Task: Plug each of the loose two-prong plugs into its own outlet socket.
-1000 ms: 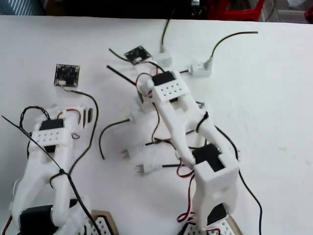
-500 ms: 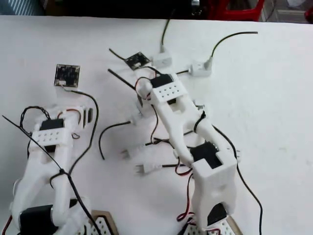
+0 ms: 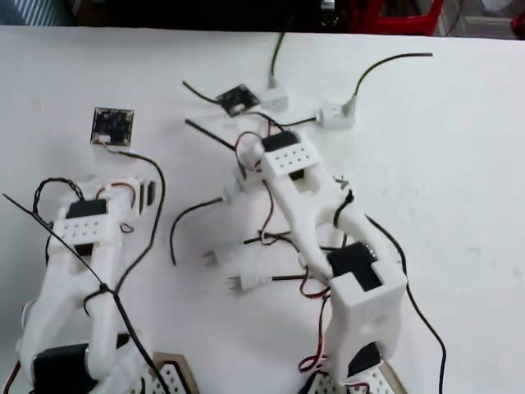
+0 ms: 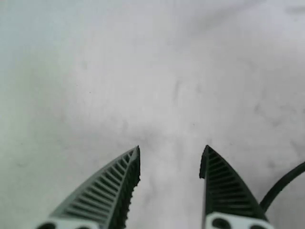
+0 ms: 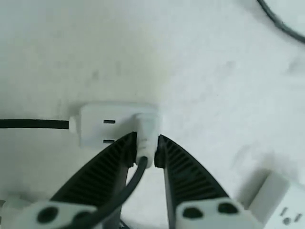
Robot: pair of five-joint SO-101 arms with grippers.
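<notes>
My right gripper is shut on a white plug whose black cord runs back between the fingers. The plug rests against a white socket block, beside its two bare slots; whether the prongs are in cannot be seen. In the high view this block lies by the right arm's wrist. Two loose plugs lie nearer the front. Two more white sockets sit at the back. My left gripper stands open over bare table, at the left in the high view.
Two small black circuit boards are mounted on the arms' wrists, above the white table. Black cords curl between the arms, and one passes beside the left fingers. Another socket lies close to the right gripper.
The right arm's wrist has shifted slightly toward the front and right, and the socket block beside it nudged right. The back circuit board moved a little right with the right arm. The left arm has kept still.
</notes>
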